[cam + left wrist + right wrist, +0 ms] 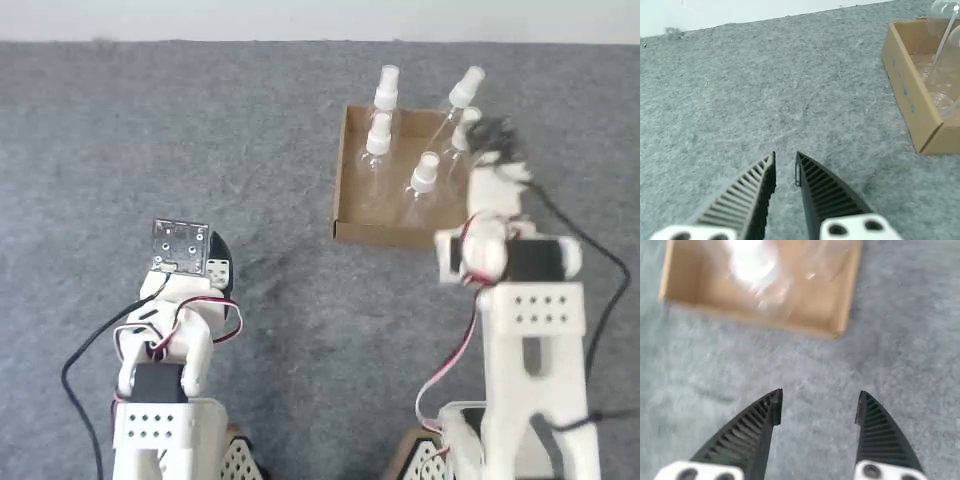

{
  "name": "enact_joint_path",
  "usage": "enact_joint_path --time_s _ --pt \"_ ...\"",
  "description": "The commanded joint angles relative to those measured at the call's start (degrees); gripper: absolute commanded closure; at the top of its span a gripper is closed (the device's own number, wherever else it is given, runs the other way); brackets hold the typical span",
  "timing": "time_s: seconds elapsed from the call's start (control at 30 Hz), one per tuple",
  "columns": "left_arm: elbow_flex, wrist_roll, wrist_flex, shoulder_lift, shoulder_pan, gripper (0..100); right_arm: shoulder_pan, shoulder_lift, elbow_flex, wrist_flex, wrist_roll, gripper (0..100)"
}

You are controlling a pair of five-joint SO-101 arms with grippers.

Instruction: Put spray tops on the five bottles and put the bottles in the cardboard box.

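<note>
The cardboard box (349,205) stands on the grey felt at the back, right of centre. Several clear bottles stand upright inside it, each with a white spray top (427,171). My right gripper (490,140) hangs just in front of the box's front right corner. In the right wrist view this gripper (820,395) is open and holds nothing, with the box (842,315) and blurred bottles (752,265) beyond its tips. My left gripper (220,258) hangs above the felt at the front left, far from the box. Its jaws (785,160) are almost together, with nothing between them.
Grey felt (200,130) covers the whole table, and a pale wall runs along the far edge. In the left wrist view, the box's near corner (927,140) and a bottle (942,55) sit off to one side. Cables trail from both arm bases.
</note>
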Motion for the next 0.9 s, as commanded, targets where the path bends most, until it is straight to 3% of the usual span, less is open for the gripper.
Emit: enact_joint_path --time_s 0.0,0.17,0.3,0.53,0.73,0.87 --pt "-2.0 -0.6 0.6 -1.1 -0.3 94 -0.6 -8.5 9.2 0.0 6.7 84.0" --pt "-7.3 -0.3 9.7 -1.1 -0.3 94 -0.5 -17.7 23.4 -2.7 19.3 95.5" --pt "-8.1 -0.3 10.6 -1.1 -0.3 94 -0.4 -24.0 31.8 -3.4 24.5 98.6" --pt "-8.3 -0.2 12.0 -3.3 -0.3 94 1.1 -28.4 33.9 -4.7 23.8 98.2" --pt "-7.4 -0.4 21.1 -22.1 -1.5 94 1.5 -28.8 38.8 -11.4 23.8 98.5" --pt "-6.7 -0.3 18.0 -19.0 -3.9 94 5.8 -28.8 38.9 -11.6 23.7 98.3"
